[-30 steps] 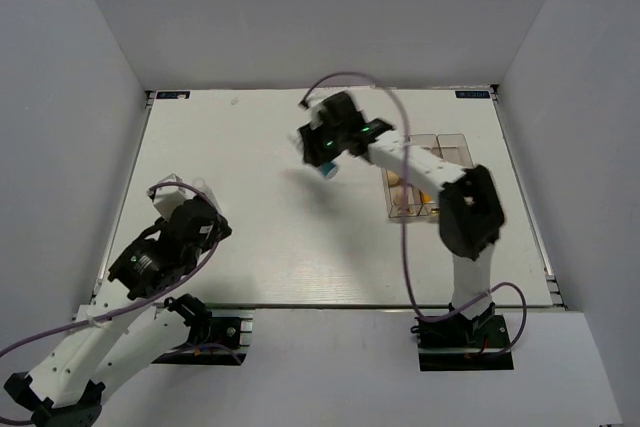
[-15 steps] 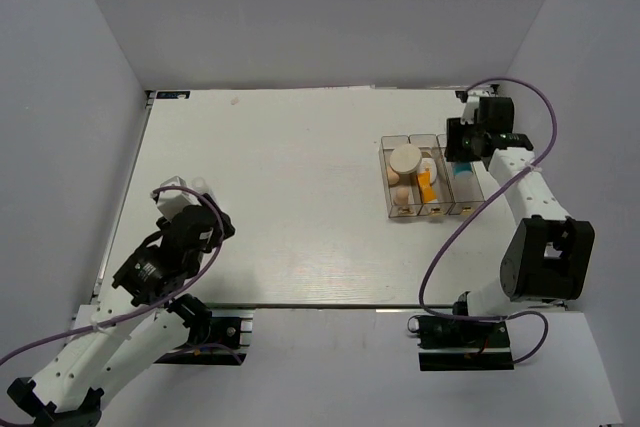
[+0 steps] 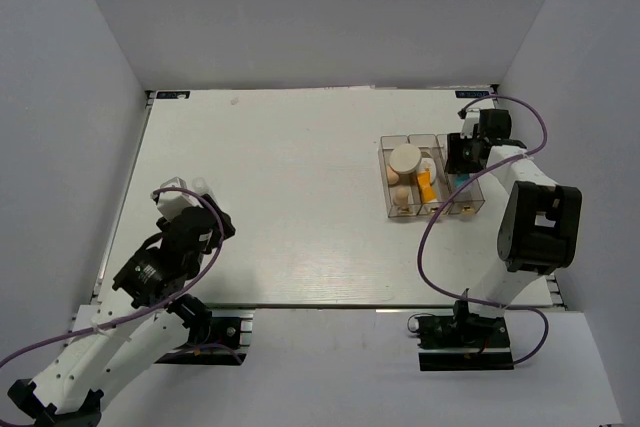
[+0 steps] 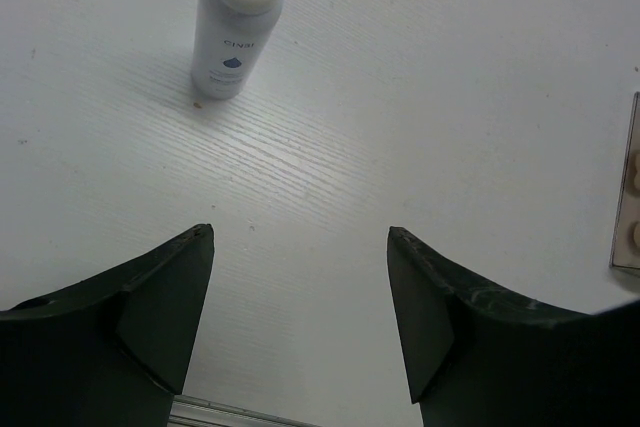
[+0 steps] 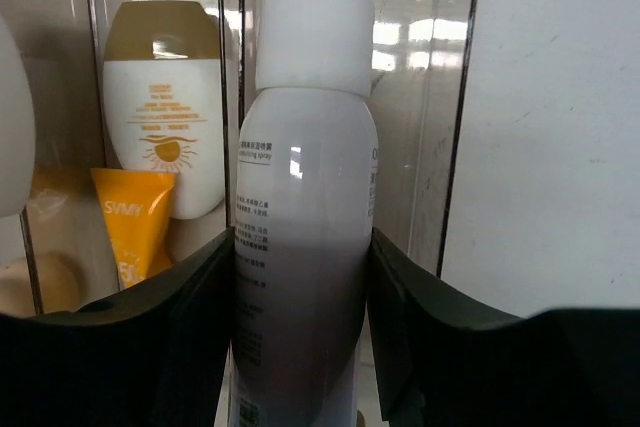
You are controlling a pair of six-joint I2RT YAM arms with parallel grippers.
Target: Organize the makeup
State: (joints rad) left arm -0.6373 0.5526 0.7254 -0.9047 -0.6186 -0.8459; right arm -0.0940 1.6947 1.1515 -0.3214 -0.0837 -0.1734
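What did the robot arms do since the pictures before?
The right gripper carried the white spray bottle from the middle of the table rightward to the clear box, and now holds it at the right-hand compartment. The left gripper stayed open and in place, the second bottle near it. The box did not move.

White wood-grain table, thin dark edge trim. Plain pale grey panels box it in: left wall at 9 o'clock, back wall at 12, right wall at 3. Light even, diffuse, soft shadows.
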